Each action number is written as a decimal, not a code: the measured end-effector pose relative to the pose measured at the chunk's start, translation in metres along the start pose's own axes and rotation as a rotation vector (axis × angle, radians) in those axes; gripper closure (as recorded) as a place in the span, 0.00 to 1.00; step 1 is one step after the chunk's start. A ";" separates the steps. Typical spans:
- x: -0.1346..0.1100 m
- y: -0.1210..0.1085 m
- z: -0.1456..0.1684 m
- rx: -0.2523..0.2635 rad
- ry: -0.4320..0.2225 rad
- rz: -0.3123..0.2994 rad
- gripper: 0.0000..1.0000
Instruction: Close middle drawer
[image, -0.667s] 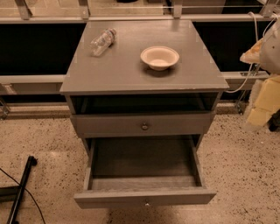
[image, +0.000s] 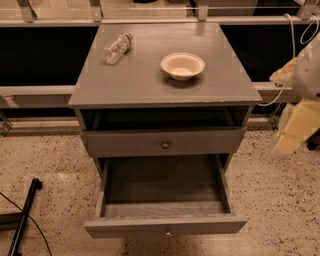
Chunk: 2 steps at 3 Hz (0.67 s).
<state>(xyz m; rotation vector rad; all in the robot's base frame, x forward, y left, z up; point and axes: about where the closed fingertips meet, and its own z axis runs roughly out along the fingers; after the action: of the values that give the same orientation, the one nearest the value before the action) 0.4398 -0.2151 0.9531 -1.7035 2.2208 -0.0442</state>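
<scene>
The middle drawer (image: 165, 226) is pulled far out of the grey cabinet (image: 150, 85), and its empty inside is open to view. Its flat front faces me, with a small round knob (image: 168, 232) at the bottom edge of the view. The drawer above it (image: 125, 143), with its own knob, is pushed in. The lowest drawer is hidden under the open one. My gripper (image: 296, 131) is a blurred white and yellow shape at the right edge, right of the cabinet, about level with the upper drawer and apart from it.
A clear plastic bottle (image: 118, 48) lies on the cabinet top at the back left, and a white bowl (image: 182, 65) stands near the middle. A black pole (image: 24, 215) and a cable lie on the speckled floor at the left. A rail and dark panels run behind.
My gripper at the right edge has shifted slightly down and to the left. The middle drawer is out as far as before.
</scene>
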 end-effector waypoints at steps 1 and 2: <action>0.012 0.034 0.068 -0.078 -0.141 0.061 0.00; 0.033 0.054 0.096 -0.090 -0.177 0.159 0.00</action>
<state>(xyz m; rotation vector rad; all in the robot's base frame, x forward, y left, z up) 0.4091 -0.2133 0.8423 -1.5047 2.2453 0.2389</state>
